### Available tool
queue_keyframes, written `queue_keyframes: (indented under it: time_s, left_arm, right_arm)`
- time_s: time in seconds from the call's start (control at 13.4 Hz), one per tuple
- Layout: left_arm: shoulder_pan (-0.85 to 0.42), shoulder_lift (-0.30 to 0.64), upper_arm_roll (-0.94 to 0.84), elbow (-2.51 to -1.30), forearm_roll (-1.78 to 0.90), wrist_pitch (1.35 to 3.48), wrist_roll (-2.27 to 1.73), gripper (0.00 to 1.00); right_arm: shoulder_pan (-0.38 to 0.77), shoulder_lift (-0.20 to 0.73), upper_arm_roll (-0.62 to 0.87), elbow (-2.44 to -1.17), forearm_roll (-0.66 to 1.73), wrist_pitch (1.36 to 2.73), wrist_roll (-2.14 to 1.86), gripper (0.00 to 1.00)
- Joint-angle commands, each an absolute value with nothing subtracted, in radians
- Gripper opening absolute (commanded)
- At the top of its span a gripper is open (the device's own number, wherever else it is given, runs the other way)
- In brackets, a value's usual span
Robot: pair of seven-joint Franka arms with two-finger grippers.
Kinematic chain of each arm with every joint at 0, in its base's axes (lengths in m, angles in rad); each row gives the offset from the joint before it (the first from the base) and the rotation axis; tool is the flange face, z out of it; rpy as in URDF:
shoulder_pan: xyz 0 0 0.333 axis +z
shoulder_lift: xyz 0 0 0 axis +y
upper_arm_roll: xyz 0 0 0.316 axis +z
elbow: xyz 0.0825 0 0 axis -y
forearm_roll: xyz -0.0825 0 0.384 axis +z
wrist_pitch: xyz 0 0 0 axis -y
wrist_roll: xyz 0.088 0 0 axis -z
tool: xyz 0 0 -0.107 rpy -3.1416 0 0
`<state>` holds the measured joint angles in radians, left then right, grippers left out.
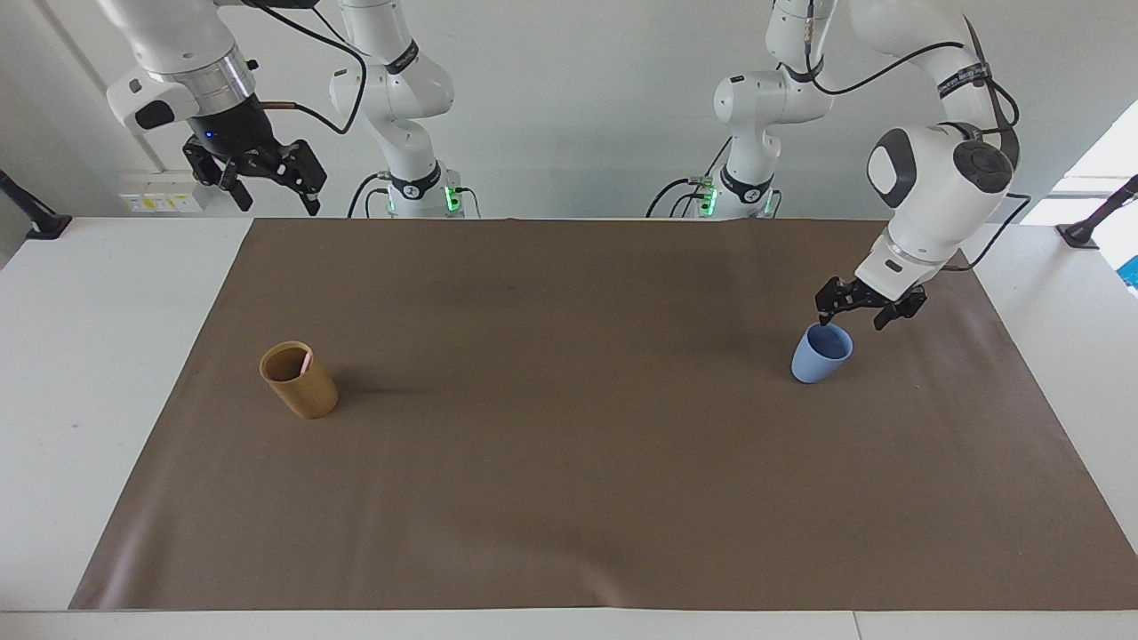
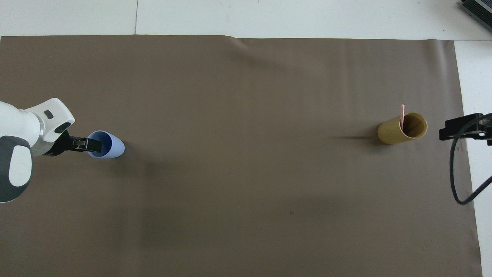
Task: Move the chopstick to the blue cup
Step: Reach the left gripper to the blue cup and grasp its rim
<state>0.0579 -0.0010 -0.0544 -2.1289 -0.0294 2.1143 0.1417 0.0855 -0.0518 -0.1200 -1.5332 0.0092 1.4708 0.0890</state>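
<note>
Over the blue cup [image 1: 820, 354], left pincer [image 1: 851, 316] gapes wide, empty.

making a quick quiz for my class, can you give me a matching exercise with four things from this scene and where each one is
Things:
1. chopstick
2. blue cup
3. left claw
4. right claw

Places:
A. raised near the mat's right edge, waiting
B. standing in the tan cup
C. on the brown mat, toward the left arm's end of the table
D. open, right at the blue cup's rim

Pairs: 1-B, 2-C, 3-D, 4-A
</note>
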Motion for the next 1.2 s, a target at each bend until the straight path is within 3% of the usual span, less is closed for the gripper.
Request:
queue_keyframes:
  time_s: [0.0,0.3,0.37,0.6,1.12]
  left_arm:
    - [0.089,-0.009,-0.061,-2.197,-0.048,2.212,0.167,0.96]
    - [0.091,0.023,-0.063,-2.213,-0.049,2.298,0.164,0.73]
    - [0.092,0.025,-0.061,-2.229,-0.052,2.324,0.164,0.62]
    - [0.091,0.025,-0.061,-2.227,-0.118,2.332,0.152,0.00]
    - [0.036,-0.046,-0.080,-2.198,-0.133,2.240,0.017,0.00]
  right_arm:
    - [0.078,-0.078,-0.118,-1.565,0.009,1.480,0.089,1.00]
    - [0.078,-0.078,-0.120,-1.565,0.009,1.479,0.089,1.00]
    - [0.078,-0.078,-0.120,-1.565,0.009,1.479,0.089,1.00]
    - [0.078,-0.075,-0.118,-1.557,0.020,1.480,0.091,1.00]
    - [0.078,-0.074,-0.118,-1.559,0.020,1.494,0.087,1.00]
